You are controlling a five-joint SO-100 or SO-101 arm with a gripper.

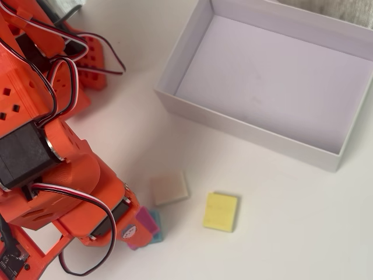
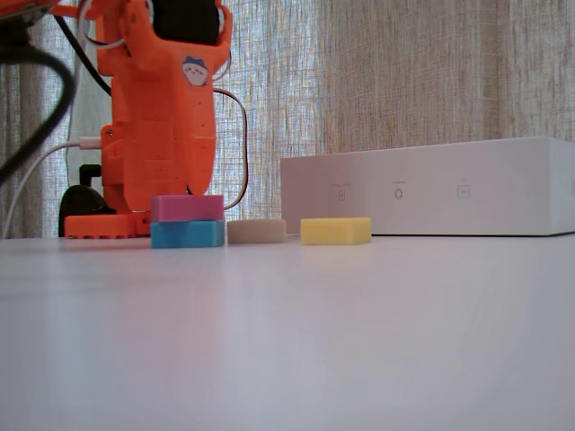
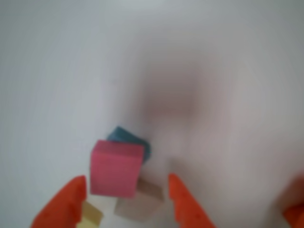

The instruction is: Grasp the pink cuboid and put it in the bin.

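The pink cuboid [image 2: 187,207] lies stacked on a blue block [image 2: 187,234] in the fixed view. In the overhead view the pink cuboid [image 1: 145,220] peeks out at the tip of the orange arm, at the lower left. My gripper [image 3: 125,179] is open. Its two orange fingers [image 3: 66,204] stand on either side of the pink cuboid [image 3: 116,167] without closing on it. In the fixed view the gripper [image 2: 175,190] hangs just above and behind the cuboid. The bin [image 1: 175,70] is a white box at the upper right, apart from the blocks.
A beige block [image 1: 169,188] and a yellow block [image 1: 221,211] lie to the right of the stack, between it and the bin's near wall [image 2: 431,184]. The arm's base and cables [image 1: 52,70] fill the left side. A curtain hangs behind the table.
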